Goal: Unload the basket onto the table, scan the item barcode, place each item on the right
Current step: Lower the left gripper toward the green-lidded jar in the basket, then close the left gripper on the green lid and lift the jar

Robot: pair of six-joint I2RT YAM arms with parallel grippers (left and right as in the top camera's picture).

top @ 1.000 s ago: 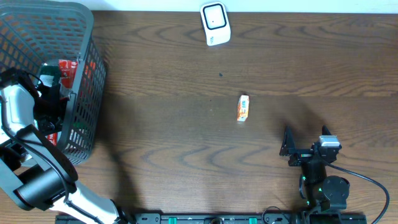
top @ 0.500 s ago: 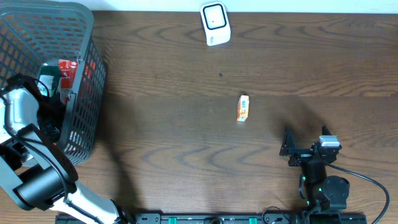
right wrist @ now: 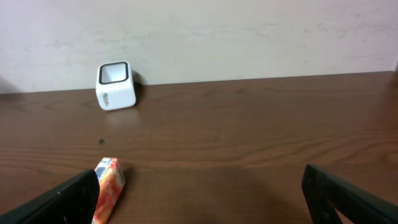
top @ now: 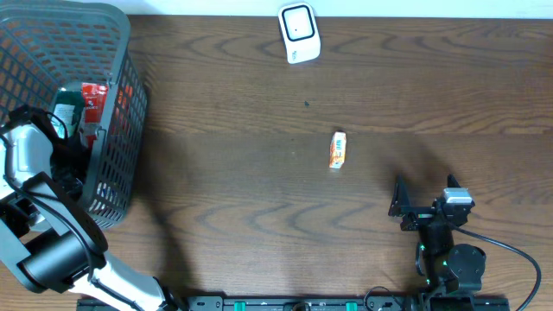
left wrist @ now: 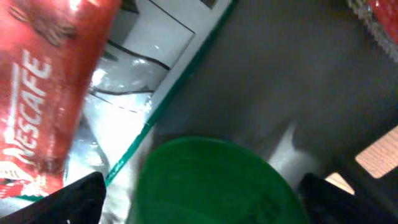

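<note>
Now the left claw (left wrist: 202,199) is reaching down inside the grey plastic mesh basket (top: 125,95). Its fingers are spreading wide over a round green thing (left wrist: 211,168) beside a red Nescafe packet (left wrist: 37,93), gripping nothing. The right claw (right wrist: 205,196) is hanging wide open and empty. The small orange and white carton (top: 337,149) is lying on the brown wooden table (top: 225,173), well apart from the white box-shaped scanner (top: 299,33).

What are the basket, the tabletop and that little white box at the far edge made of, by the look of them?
Basket: likely moulded plastic, matt grey, judging by its even open grid.
Tabletop: wood or wood-look laminate, dark brown with visible grain and a slight sheen.
White box: probably smooth hard plastic, with rounded corners and a dark window.
</note>
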